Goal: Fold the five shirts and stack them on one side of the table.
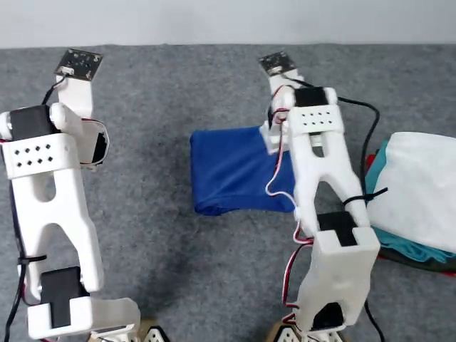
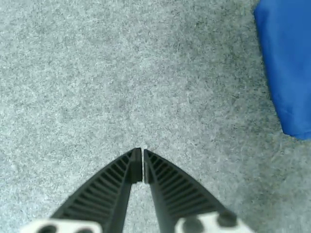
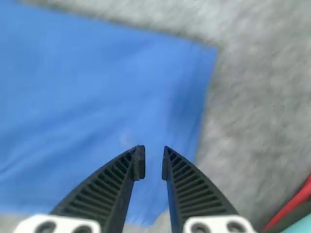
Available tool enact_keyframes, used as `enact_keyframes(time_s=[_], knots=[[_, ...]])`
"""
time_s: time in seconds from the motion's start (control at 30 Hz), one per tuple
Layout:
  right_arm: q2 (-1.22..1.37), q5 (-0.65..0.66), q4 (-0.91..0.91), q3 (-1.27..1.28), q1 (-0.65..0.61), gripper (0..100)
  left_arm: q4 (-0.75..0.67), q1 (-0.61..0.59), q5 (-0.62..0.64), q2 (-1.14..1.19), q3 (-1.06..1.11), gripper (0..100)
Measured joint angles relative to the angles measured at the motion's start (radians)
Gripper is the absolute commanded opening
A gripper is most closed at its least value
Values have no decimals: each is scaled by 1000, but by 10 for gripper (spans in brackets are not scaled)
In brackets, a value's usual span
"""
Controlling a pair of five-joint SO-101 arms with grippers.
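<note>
Grey felt tabletop (image 1: 157, 107), pale wall (image 1: 214, 21) at 12 o'clock. At centre, blue shirt (image 1: 228, 178); at 3 o'clock, shirt pile (image 1: 420, 192). Closed left gripper (image 2: 142, 165); right gripper (image 3: 153, 162) slightly parted above blue shirt.

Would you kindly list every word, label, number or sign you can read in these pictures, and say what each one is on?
No text can be read here.
The blue shirt, the pile of shirts and the grey table cover show no print.
Any marking on the two small circuit boards at the arms' wrists is too small to read.
</note>
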Motion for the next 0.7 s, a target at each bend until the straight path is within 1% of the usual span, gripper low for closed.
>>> enact_keyframes(time_s=[0.07, 0.2, 0.27, 0.37, 0.47, 0.7], knots=[[-12, -23, 60, 0, -23, 82, 0, 0, 0, 0, 0, 14], [-15, -55, 160, 0, -49, 186, 0, 0, 0, 0, 0, 14], [-15, -74, 192, 0, -54, 217, 0, 0, 0, -15, 0, 14], [-38, -100, 233, 0, -52, 217, 0, 0, 0, -69, 17, 14], [-86, -114, 261, 0, -51, 218, 0, 0, 0, -132, 81, 14], [-89, -199, 253, 0, -51, 225, 0, 0, 0, -267, 259, 14]])
